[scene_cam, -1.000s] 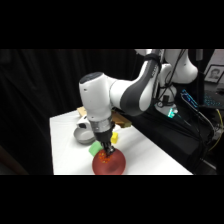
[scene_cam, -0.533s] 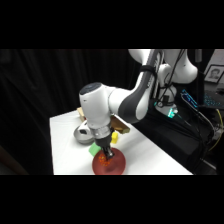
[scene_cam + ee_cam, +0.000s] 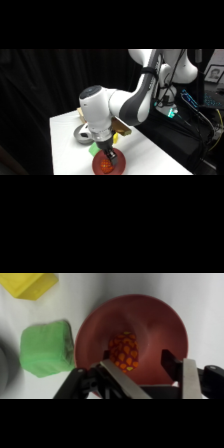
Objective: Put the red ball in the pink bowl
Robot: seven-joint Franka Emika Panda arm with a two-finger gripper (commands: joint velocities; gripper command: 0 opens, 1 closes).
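— Where the white table (image 3: 65,145) runs toward the near edge, what sits around the pink bowl (image 3: 165,324)?

— Just beside the bowl, on its left in the wrist view, lies a green block (image 3: 46,347), close to the rim but apart from it. Beyond that, at the top left corner, is a yellow cube (image 3: 27,284), well clear of the bowl. A grey metal bowl (image 3: 81,134) stands behind the arm in the side view, partly hidden by it.

— And the red ball (image 3: 124,352)?

— It rests inside the pink bowl, on the bottom, orange-red with a patterned surface.

— Does the gripper (image 3: 145,374) hold it?

— No. The fingers (image 3: 189,376) stand spread apart above the bowl's near side, and the ball lies free beyond them, touching neither.

— How is the arm posed?

— From the side, it reaches down from the upper right, its white wrist bent over the bowl (image 3: 108,165), the gripper (image 3: 109,159) pointing steeply downward into it. Nothing blocks the bowl besides the gripper itself.
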